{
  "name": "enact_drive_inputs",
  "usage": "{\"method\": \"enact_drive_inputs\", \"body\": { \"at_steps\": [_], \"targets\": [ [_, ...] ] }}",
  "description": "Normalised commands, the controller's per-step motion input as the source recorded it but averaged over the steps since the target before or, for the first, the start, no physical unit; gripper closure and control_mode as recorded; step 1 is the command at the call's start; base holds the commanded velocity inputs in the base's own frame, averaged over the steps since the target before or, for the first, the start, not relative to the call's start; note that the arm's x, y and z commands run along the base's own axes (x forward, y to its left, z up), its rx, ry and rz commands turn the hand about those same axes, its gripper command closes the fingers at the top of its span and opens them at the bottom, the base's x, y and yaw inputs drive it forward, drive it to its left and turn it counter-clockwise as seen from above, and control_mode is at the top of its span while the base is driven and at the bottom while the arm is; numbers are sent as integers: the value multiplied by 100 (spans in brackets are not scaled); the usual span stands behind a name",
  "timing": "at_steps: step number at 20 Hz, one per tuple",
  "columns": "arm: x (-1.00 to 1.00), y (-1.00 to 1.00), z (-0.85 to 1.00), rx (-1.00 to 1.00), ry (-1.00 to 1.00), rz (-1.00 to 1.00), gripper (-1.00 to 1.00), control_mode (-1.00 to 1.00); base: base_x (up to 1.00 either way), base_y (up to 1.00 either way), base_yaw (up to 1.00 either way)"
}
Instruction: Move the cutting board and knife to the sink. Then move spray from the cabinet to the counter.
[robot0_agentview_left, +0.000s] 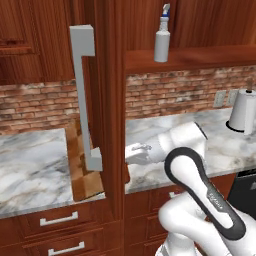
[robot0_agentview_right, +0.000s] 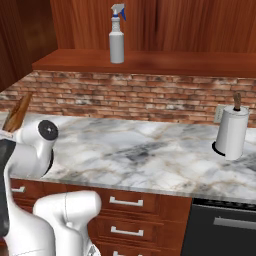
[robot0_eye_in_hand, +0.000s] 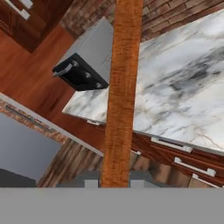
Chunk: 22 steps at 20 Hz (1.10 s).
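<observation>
Gripping is what the hand view shows: the gripper (robot0_eye_in_hand: 114, 183) is closed on the near edge of the cutting board (robot0_eye_in_hand: 121, 87), which runs edge-on straight away from the fingers as a narrow wooden strip. In the left base view the cutting board (robot0_agentview_left: 80, 160) is seen tilted up off the counter (robot0_agentview_left: 30, 170), partly masked by an open cabinet door with a long grey handle (robot0_agentview_left: 85, 95). The first stage is judged to be under way only; the board is not yet at the sink, and no knife can be made out. Beside the held board, bare marble is offered on both sides, though the open door and its handle stand close and would be an edge to clear. Farther off, a paper-towel roll (robot0_agentview_right: 231, 131) stands near the brick wall. Farthest and above, the spray (robot0_agentview_right: 116, 34) is left upright on the cabinet shelf (robot0_agentview_right: 150, 62), well apart from the fingers, its move not begun.
</observation>
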Motion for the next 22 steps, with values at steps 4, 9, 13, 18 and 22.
{"method": "enact_drive_inputs", "body": {
  "at_steps": [4,9,13,18,22],
  "targets": [
    [-58,-64,86,14,-4,-22,100,-100,0,0,0],
    [-36,-39,19,5,-1,-16,100,-100,0,0,0],
    [-14,0,-6,0,1,0,100,-100,0,0,0],
    [-20,-4,-8,0,0,2,100,100,-80,-32,28],
    [0,0,0,0,0,0,100,100,-100,-48,48]
  ]
}}
